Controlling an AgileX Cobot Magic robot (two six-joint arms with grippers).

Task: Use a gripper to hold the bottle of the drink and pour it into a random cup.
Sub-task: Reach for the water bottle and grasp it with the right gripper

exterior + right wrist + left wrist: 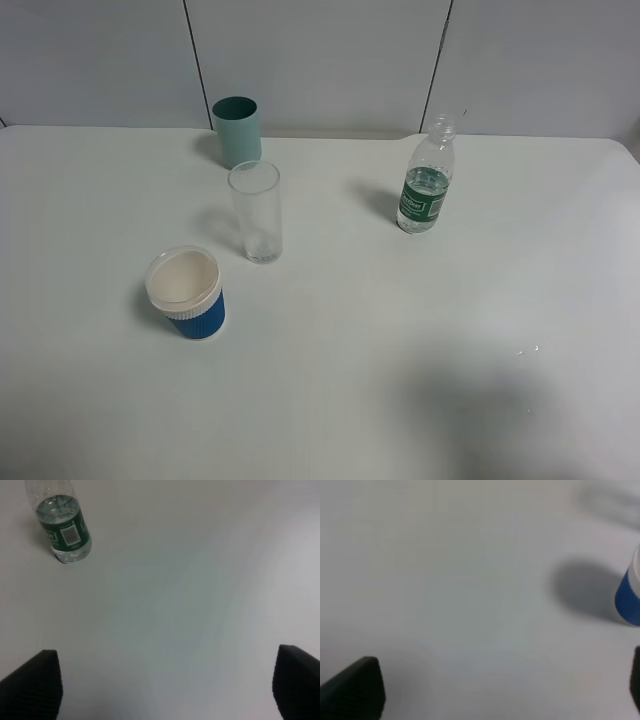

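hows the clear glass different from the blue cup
The clear glass is tall, narrow and see-through; the blue cup is shorter, wider and opaque. The clear glass has a plain rim; the blue cup has a wide white one. Both stand upright with open tops.

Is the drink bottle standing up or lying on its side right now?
Upright. The bottle stands on its base on the table with its neck pointing up, and nothing is touching it.
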